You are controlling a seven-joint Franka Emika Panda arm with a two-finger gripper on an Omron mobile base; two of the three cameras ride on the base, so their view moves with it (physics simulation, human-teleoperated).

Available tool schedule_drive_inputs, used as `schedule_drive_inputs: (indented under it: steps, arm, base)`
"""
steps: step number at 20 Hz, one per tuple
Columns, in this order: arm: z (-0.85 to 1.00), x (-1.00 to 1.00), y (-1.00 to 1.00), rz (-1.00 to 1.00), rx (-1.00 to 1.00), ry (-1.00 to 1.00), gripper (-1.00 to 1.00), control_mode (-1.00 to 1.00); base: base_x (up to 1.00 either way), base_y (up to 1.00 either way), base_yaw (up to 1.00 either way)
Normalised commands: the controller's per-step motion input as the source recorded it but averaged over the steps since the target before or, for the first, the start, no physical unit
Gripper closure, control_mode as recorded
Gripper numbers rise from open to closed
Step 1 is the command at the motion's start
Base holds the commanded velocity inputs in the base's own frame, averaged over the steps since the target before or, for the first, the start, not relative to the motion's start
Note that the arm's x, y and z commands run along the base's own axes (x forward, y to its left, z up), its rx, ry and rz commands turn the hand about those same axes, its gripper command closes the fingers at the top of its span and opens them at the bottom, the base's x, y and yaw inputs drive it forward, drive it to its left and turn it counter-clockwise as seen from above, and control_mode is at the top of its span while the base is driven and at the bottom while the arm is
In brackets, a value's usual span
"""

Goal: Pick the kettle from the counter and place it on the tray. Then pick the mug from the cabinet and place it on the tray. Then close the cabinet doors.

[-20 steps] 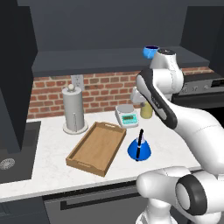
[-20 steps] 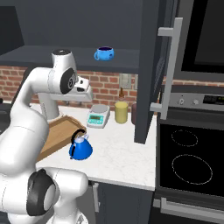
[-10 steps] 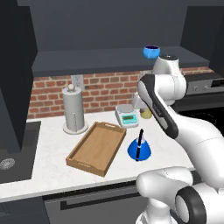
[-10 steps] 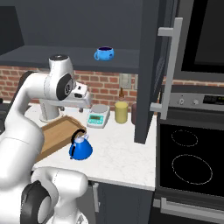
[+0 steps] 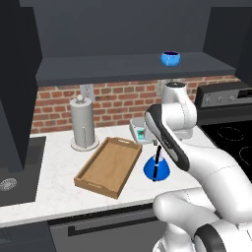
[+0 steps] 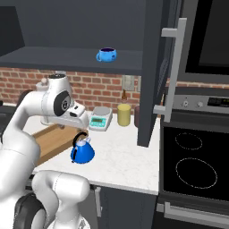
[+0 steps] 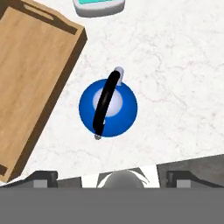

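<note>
Soft, even light is falling across the white marble-look tabletop (image 5: 59, 189), which is rendering bright in all three views. The dark grey wall cabinet (image 5: 123, 44) and its shelf are sitting in dim shade. The small bright blue cone-shaped kettle (image 7: 108, 107) is casting only a faint shadow and is showing a pale lid at its centre. Both base views are looking slightly soft and grainy; no edge distortion or glare is appearing.

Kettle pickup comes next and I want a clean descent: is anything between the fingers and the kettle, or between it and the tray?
Nothing visible. The kettle stands alone on bare counter under the open gripper, with the tray close beside it.
</note>
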Motion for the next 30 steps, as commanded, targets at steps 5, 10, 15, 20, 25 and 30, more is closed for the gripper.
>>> schedule_drive_inputs:
  steps: [5,10,15,20,25,30]
  arm:
    - [-0.33,0.03,-0.02,-0.15,0.00,0.03,-1.00,-1.00]
    - [-0.33,0.25,-0.10,-0.07,0.00,0.00,-1.00,-1.00]
    - [-0.27,0.43,-0.01,-0.02,0.02,0.02,-1.00,-1.00]
    - [-0.22,0.47,0.00,0.00,0.01,0.10,-1.00,-1.00]
    - [-0.18,0.27,-0.01,0.00,0.01,0.06,-1.00,-1.00]
    - [-0.12,0.08,0.00,0.00,0.02,0.01,-1.00,-1.00]
  base:
    - [0.00,0.00,0.00]
    - [0.00,0.00,0.00]
    - [0.00,0.00,0.00]
    - [0.00,0.00,0.00]
    - [0.00,0.00,0.00]
    - [0.00,0.00,0.00]
